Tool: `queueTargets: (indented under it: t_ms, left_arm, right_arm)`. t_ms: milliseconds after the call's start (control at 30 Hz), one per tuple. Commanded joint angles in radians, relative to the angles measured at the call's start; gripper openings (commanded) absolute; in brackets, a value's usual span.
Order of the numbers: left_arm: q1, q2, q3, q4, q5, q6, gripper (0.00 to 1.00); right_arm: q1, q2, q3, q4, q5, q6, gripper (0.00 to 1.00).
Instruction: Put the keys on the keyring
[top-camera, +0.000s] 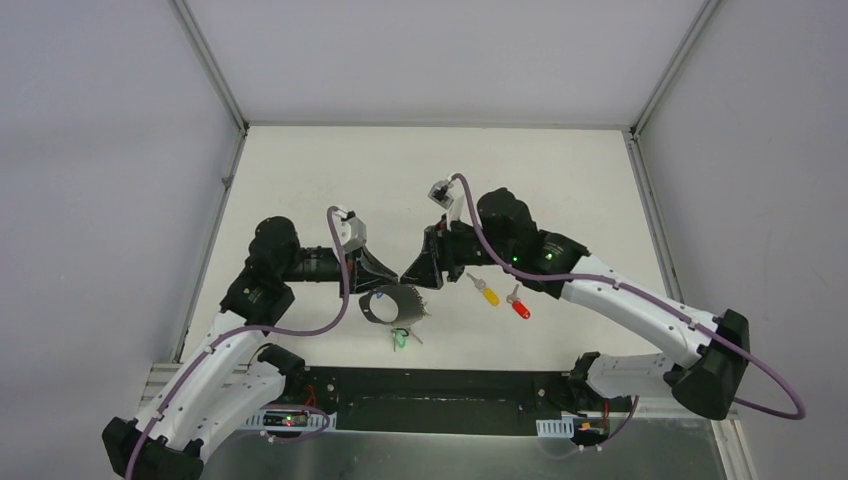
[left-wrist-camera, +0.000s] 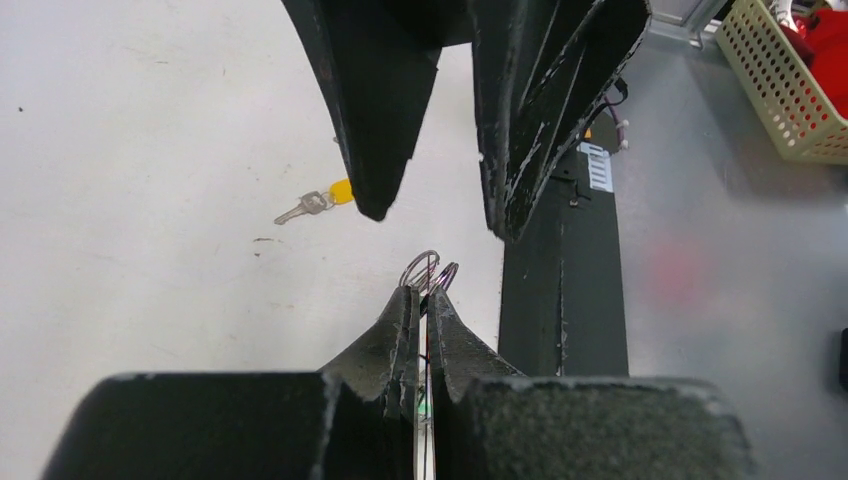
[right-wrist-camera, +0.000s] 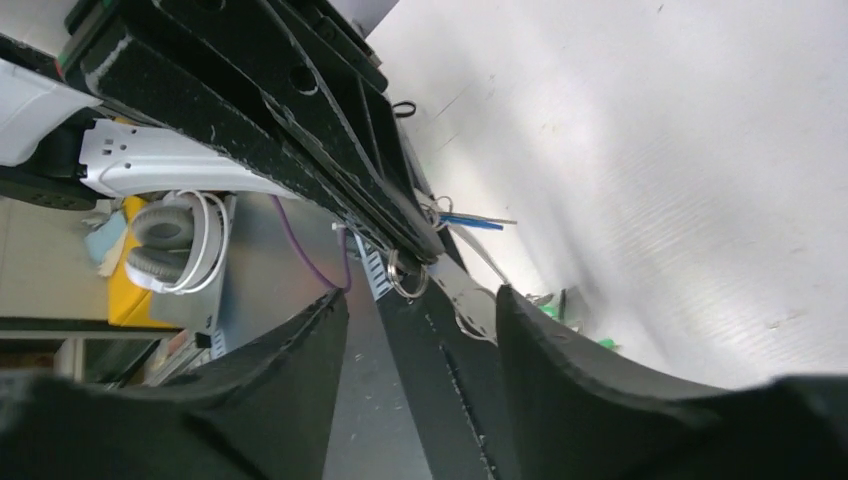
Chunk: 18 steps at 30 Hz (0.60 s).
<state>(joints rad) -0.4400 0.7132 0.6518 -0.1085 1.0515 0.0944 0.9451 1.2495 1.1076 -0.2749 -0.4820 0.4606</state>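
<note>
Currently the left pincer (left-wrist-camera: 425, 300) is clamping shut on the top edge of the large thin grey metal keyring (top-camera: 398, 300), which is standing on edge at the middle of the overhead frame, with small wire loops (left-wrist-camera: 430, 270) poking out past its tips. The right pincer (left-wrist-camera: 438, 222) is hanging open and empty, facing it tip to tip. A yellow-headed silver key (left-wrist-camera: 318, 201) and a red-headed key (top-camera: 518, 307) are lying loose on the white counter (top-camera: 560, 190) right of centre, and a green-tagged key (top-camera: 402, 340) is hanging from the hoop. Handing over the hoop seems to be next: the right pincer closing on it again, then the left letting go. A white sticker (left-wrist-camera: 598, 166) is showing upper right in the left wrist view, too small to read.
</note>
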Motion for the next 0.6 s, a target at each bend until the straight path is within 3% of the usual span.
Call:
queueTargets:
  t_ms: [0,200,433,567]
  left_arm:
    - [-0.012,-0.028,0.123,-0.050,-0.040,-0.062,0.00]
    - [-0.012,-0.047,0.231,-0.199,-0.153,-0.092,0.00]
    - [-0.013,-0.004,0.393,-0.416,-0.216,-0.091,0.00]
    - [-0.014,0.028,0.464,-0.523,-0.246,-0.092,0.00]
  right_arm:
    - [-0.020,-0.099,0.004,0.009,0.056,-0.030,0.65]
    - [-0.024,-0.149,0.022,-0.036,0.038,-0.102,0.72]
    - [-0.025,-0.154,0.043,-0.015,-0.026,-0.169,0.66]
    - [-0.024,-0.128,0.075,0.027,-0.089,-0.172,0.57]
